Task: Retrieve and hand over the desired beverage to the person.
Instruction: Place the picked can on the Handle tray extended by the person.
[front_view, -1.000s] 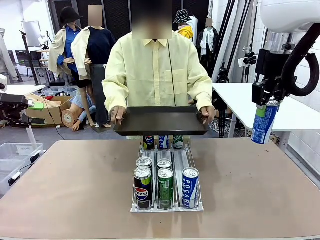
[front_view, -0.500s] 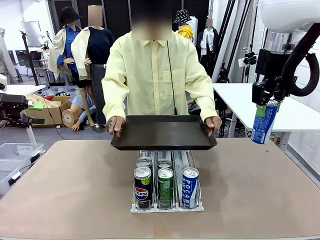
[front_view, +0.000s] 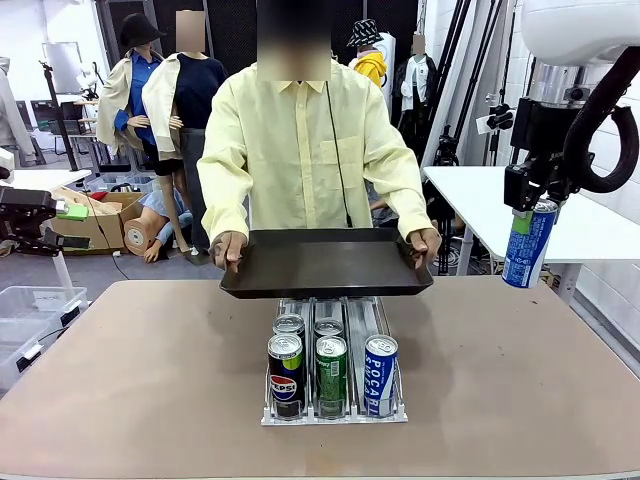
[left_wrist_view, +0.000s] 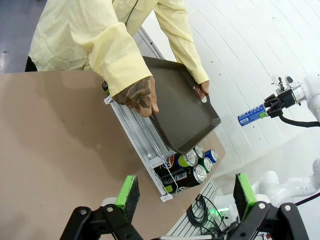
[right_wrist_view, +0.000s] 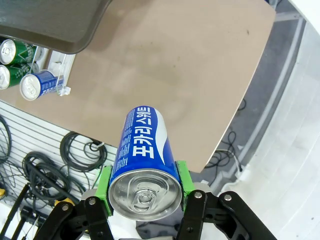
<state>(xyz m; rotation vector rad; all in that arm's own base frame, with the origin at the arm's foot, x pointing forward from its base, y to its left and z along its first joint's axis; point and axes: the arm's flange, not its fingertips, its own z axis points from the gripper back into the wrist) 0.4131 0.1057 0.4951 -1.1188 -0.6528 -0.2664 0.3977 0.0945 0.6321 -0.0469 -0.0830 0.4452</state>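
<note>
Our right gripper (right_wrist_view: 143, 184) has its green pads pinched against both sides of a blue can (right_wrist_view: 142, 142). The can's top end faces the wrist camera and Korean print runs down its side. In the front view the can hangs upright under the gripper, raised well above the right side of the table (front_view: 150, 380), but the fingers merge into dark hardware there and are hard to make out. Our left gripper (left_wrist_view: 186, 196) stands spread wide above the table with nothing between its pads. Past it we see the person (front_view: 300, 150) at the far side, both hands (front_view: 229, 250) gripping the ends of a dark tray (front_view: 325, 265). They hold the tray level above the back of the rack (front_view: 335, 415) of cans and apart from our can. The tray hides the rear of the rack. From the front we read Pepsi, a green can and Pocari in the nearest row. The right wrist view shows one corner of the tray and a few can tops.
</note>
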